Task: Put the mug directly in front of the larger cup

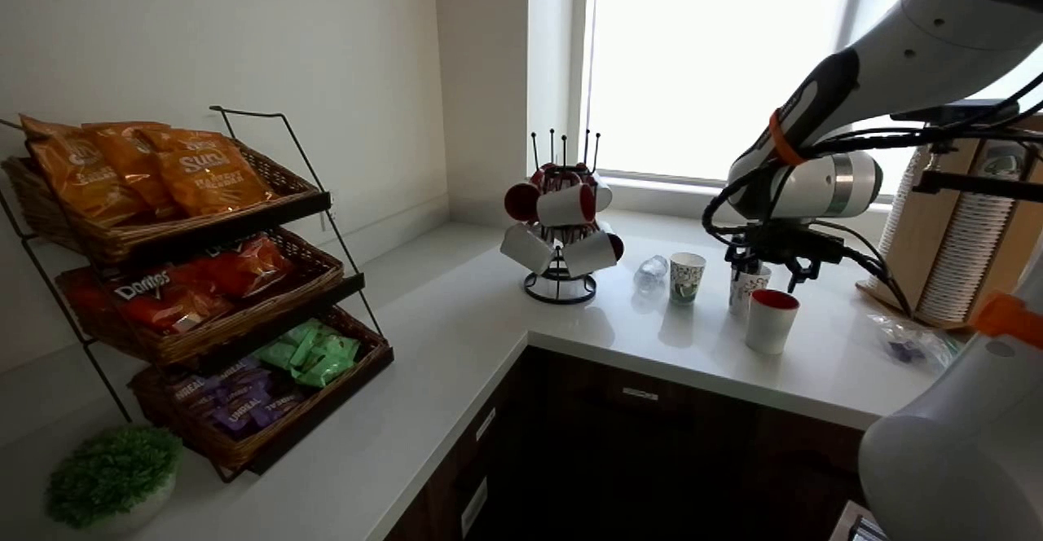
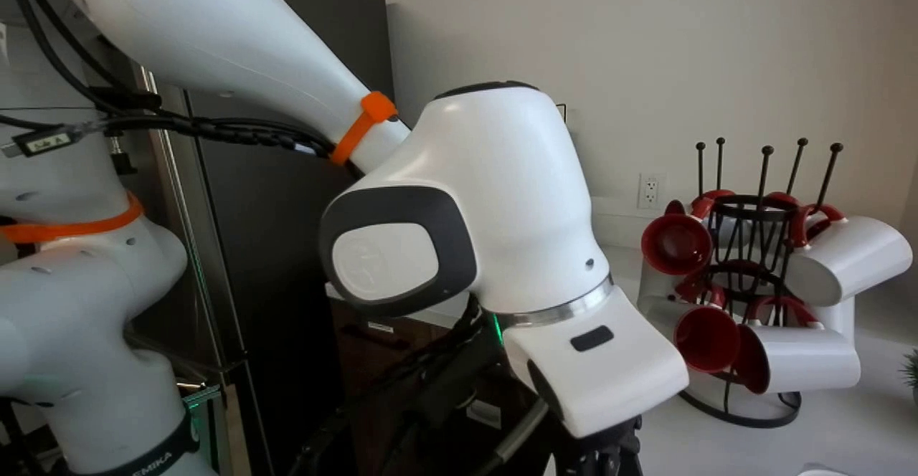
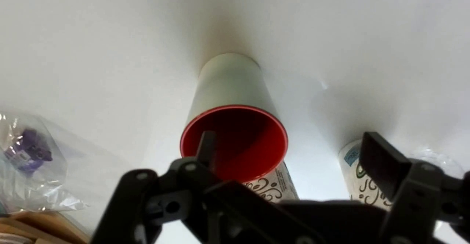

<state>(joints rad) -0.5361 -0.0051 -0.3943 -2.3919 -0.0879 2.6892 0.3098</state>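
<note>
The white mug (image 1: 770, 325) with a red inside stands upright near the counter's front edge; no handle shows. It also shows in the wrist view (image 3: 231, 82), with its red opening partly behind one finger. A patterned paper cup (image 1: 741, 292) stands just behind the mug, partly hidden by it; it also shows in the wrist view (image 3: 273, 187). A second patterned paper cup (image 1: 686, 279) stands beside them, also in the wrist view (image 3: 354, 167). I cannot tell which paper cup is larger. My gripper (image 1: 770, 272) is open and empty above the mug and cups; its fingers (image 3: 290, 141) are wide apart.
A rack of red-and-white mugs (image 1: 561, 231) stands near the corner, also in an exterior view (image 2: 753, 282). Clear plastic (image 1: 651, 272) lies beside the second cup. A plastic bag (image 1: 913, 345) and a wooden lid holder (image 1: 949, 223) are past the mug. Snack baskets (image 1: 204, 280) stand farther off.
</note>
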